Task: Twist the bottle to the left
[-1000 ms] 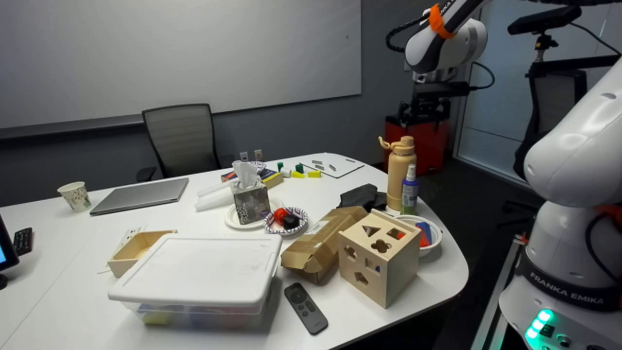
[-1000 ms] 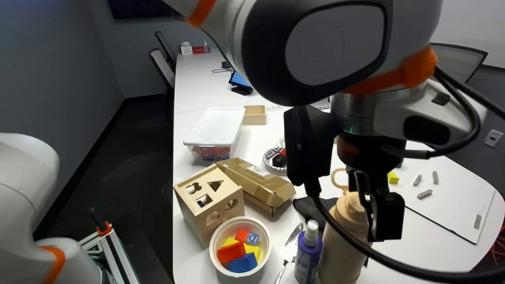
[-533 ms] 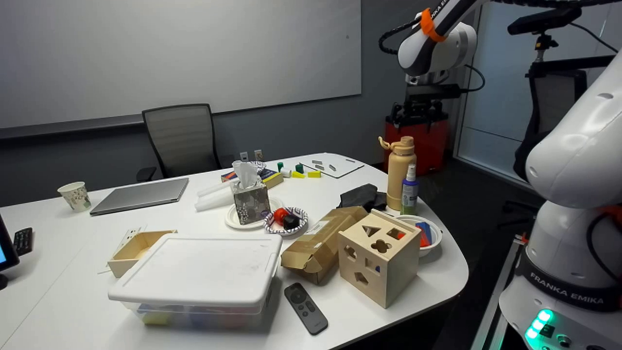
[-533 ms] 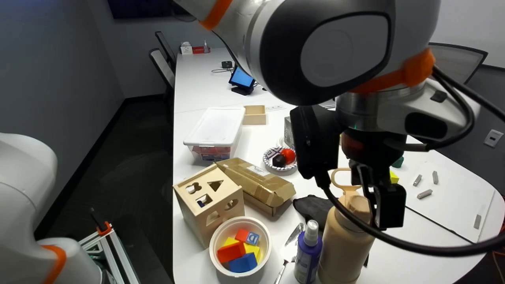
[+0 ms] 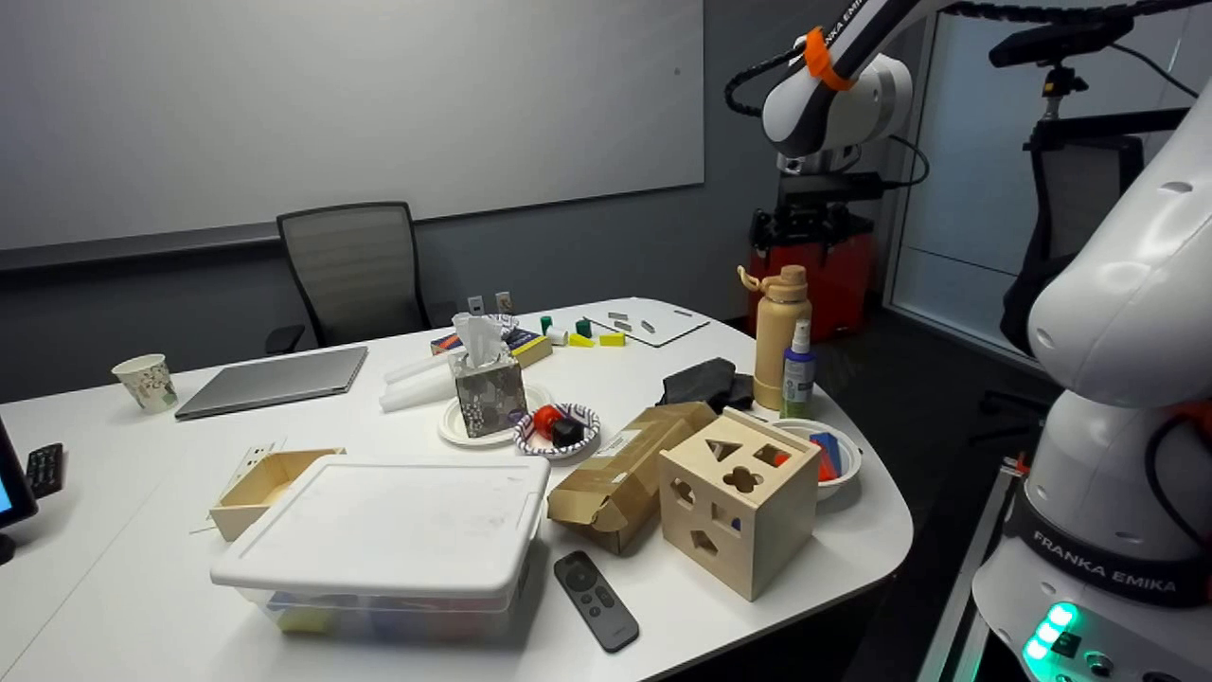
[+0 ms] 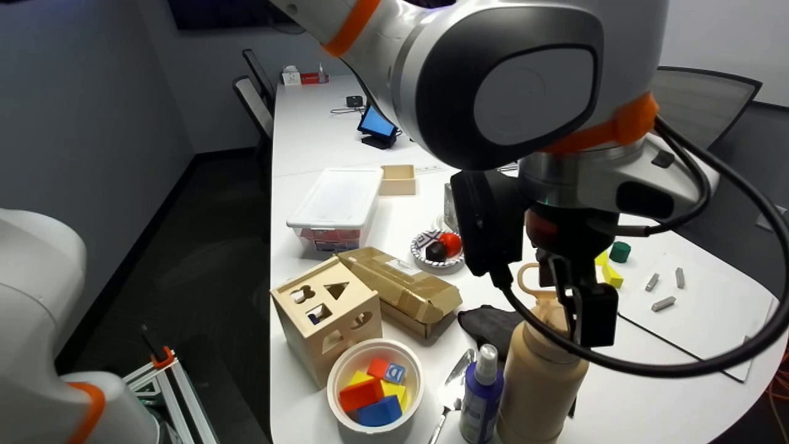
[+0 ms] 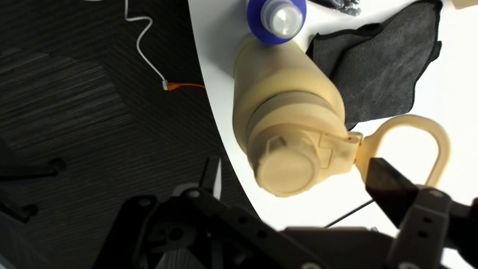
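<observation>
Gripper (image 7: 296, 172) spread wide, holding nothing, near the bottle (image 5: 777, 339) by the worktop (image 5: 860, 540) edge; it should centre over the cap (image 7: 286, 170), avoiding the carry loop (image 7: 443, 145), before closing.

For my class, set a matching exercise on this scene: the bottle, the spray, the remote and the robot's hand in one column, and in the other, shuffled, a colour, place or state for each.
Column 1
1. bottle
2. spray
3. remote
4. hand

Column 2
A. open, holding nothing
B. lying between the bin and the cube in an exterior view
C. tan
D. partly purple

Right pairs: 1-C, 2-D, 3-B, 4-A
</observation>
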Available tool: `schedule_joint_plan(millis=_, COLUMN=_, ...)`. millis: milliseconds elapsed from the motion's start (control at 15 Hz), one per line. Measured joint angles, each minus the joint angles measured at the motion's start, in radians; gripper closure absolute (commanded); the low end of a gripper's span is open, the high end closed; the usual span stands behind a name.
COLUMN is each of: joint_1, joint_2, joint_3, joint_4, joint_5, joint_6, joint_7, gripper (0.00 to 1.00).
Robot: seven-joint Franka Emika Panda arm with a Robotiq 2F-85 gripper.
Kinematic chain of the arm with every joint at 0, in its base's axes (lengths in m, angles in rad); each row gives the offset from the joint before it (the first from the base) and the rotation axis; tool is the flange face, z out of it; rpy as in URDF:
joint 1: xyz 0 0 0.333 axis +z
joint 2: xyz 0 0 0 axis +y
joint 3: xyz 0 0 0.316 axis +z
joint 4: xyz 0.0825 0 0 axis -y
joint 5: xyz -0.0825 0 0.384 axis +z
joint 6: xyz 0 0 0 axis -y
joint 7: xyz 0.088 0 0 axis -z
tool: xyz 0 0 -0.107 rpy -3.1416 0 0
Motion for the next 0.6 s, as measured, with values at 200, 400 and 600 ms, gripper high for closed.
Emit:
schedule_joint_plan(millis=200, joint_1=0.000, joint_2=0.000, joint_3=-0.003, joint_4=0.000, joint_5=0.000, joint_6=0.000, joint_7=0.000, gripper=0.32)
schedule_joint_plan(millis=400, joint_1=0.000, joint_2=0.001, joint_3=-0.003, joint_4=0.000, joint_5=0.000, joint_6=0.000, joint_7=0.000, gripper=0.58)
schedule_joint_plan(millis=600, joint_1=0.000, joint_2=0.002, joint_3=-0.003, joint_4=0.000, joint_5=0.000, joint_6=0.000, joint_7=0.000, gripper=0.80)
